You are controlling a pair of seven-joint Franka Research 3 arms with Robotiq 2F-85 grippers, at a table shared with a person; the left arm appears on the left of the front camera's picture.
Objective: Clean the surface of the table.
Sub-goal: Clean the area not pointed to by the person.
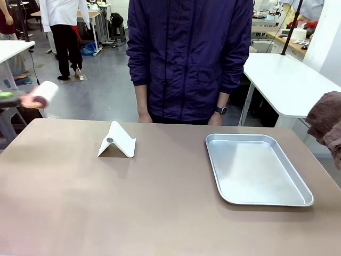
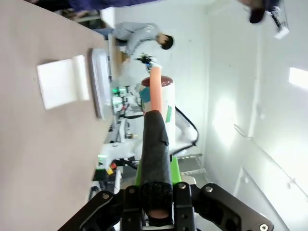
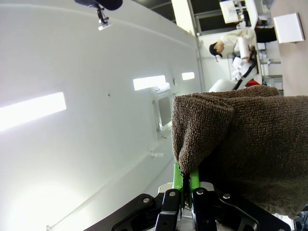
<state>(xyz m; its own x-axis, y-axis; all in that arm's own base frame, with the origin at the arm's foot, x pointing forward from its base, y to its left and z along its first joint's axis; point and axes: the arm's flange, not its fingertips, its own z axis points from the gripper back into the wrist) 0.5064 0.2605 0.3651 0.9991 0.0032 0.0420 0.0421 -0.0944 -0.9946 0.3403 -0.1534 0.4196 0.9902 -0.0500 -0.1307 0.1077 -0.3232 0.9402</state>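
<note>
The taupe-brown table [image 1: 80,208] spreads across the front view, and its top runs down the left side of the left wrist view [image 2: 29,159]. My left gripper [image 2: 156,168] is shut on the black handle of a lint roller [image 2: 161,98], whose white roll [image 1: 45,95] hovers off the table's far left corner. My right gripper [image 3: 186,179] is shut on a brown towel [image 3: 250,144], which hangs past the table's right edge [image 1: 326,125]. Both tools are held above the table and touch nothing on it.
A white folded stand [image 1: 116,141] sits left of centre on the table. A silver metal tray [image 1: 256,168] lies on the right. A person in a dark jacket [image 1: 189,58] stands at the far edge, hands down. White tables [image 1: 287,80] stand behind.
</note>
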